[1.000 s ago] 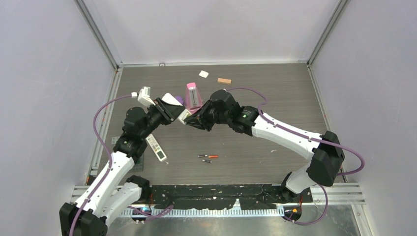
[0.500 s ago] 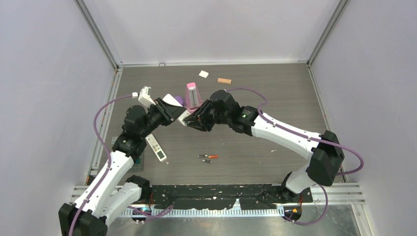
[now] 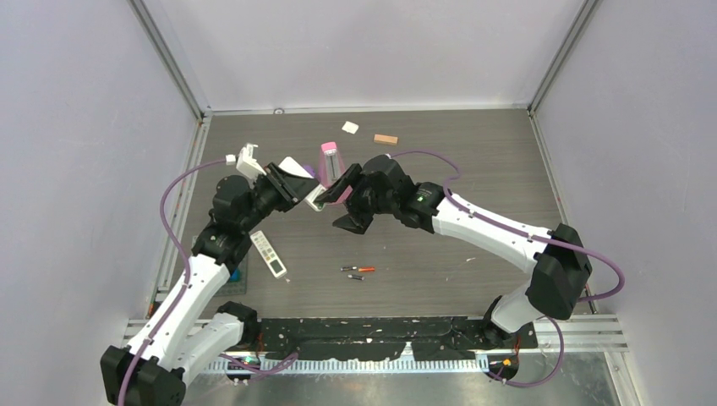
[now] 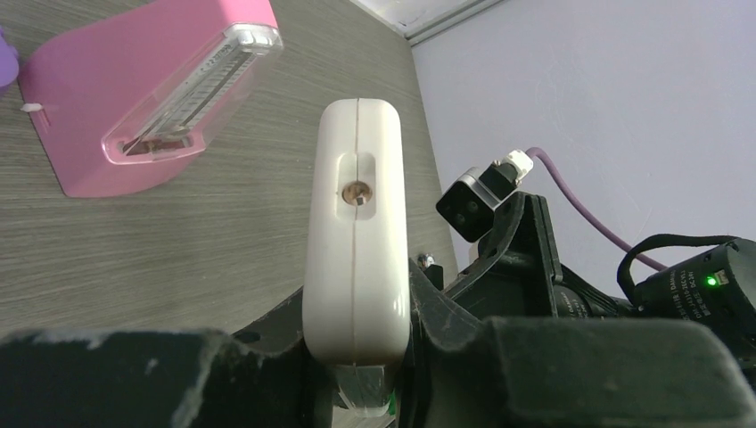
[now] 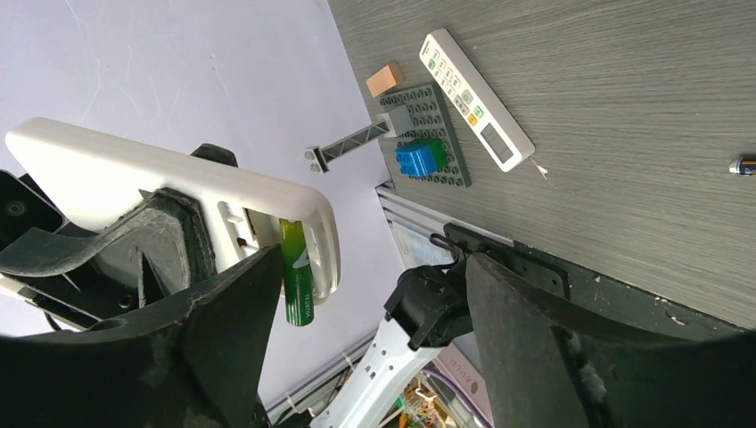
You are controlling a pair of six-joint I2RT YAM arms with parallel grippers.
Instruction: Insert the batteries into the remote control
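My left gripper [image 3: 293, 187] [image 4: 357, 343] is shut on a white remote control [image 3: 298, 176] [image 4: 357, 223] and holds it above the table. In the right wrist view the remote control [image 5: 160, 183] shows its open battery bay. A green battery [image 5: 297, 272] sits in the bay, its lower end sticking out past the remote's edge. My right gripper [image 3: 345, 203] [image 5: 370, 267] stands open next to the remote's end, the green battery close to its left finger, nothing between its jaws. Three more batteries, one red-orange [image 3: 361, 269] and two dark [image 3: 356, 277], lie on the table.
A second white remote [image 3: 269, 254] [image 5: 475, 98] lies at the left beside a grey baseplate [image 5: 426, 114] with blue and green bricks. A pink box [image 3: 330, 162] [image 4: 152, 98] stands behind the grippers. A wooden block [image 3: 385, 139] and a white piece [image 3: 350, 127] lie at the back.
My right gripper's jaws, shut at the remote's end a second ago, have spread wide apart. The left gripper with the remote has risen slightly.
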